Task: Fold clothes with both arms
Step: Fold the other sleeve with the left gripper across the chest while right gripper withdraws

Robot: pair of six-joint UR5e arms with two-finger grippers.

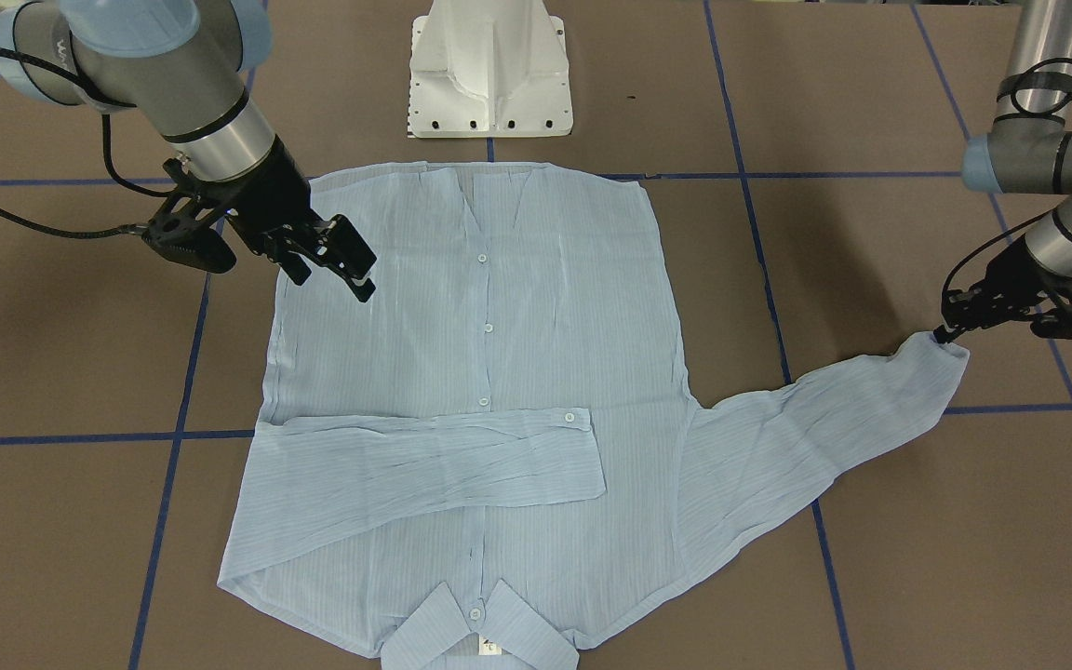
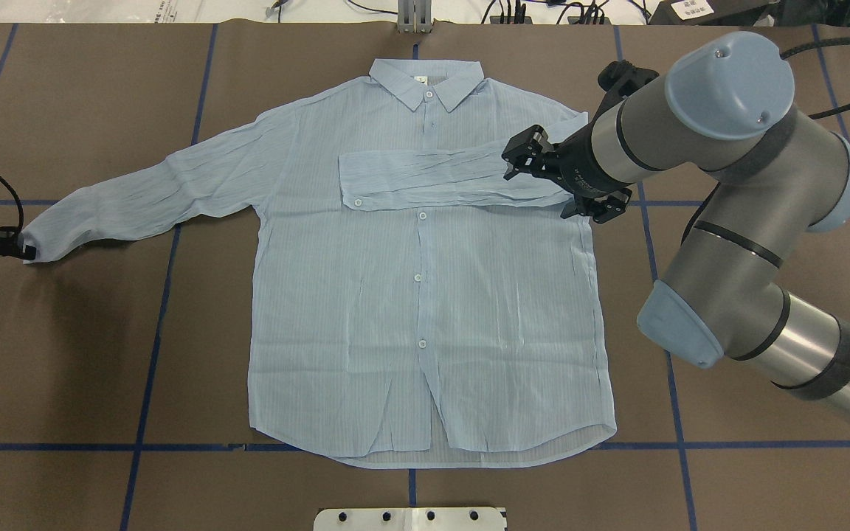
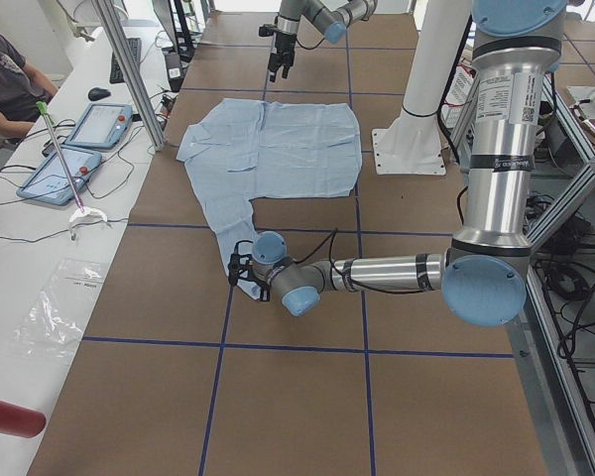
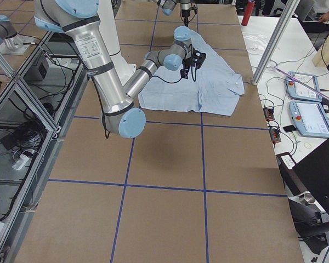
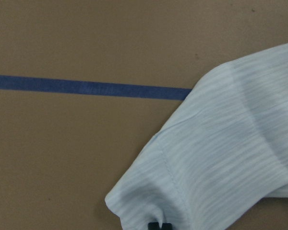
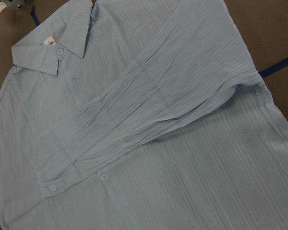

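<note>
The light blue striped shirt (image 1: 499, 326) lies flat, button side up, collar (image 2: 425, 77) away from the robot. One sleeve (image 2: 432, 177) is folded across the chest and fills the right wrist view (image 6: 149, 115). The other sleeve (image 2: 159, 188) stretches out to the robot's left. My left gripper (image 1: 947, 333) is shut on that sleeve's cuff (image 5: 216, 163) low at the table; it also shows in the overhead view (image 2: 23, 251). My right gripper (image 1: 336, 279) is open and empty, hovering over the shirt's edge near the folded sleeve's shoulder (image 2: 510, 158).
The white pedestal base (image 1: 489, 84) stands just behind the shirt's hem. Blue tape lines (image 1: 173, 437) grid the brown table. A side bench with tablets (image 3: 79, 149) and a seated person (image 3: 10, 84) lies beyond the collar end.
</note>
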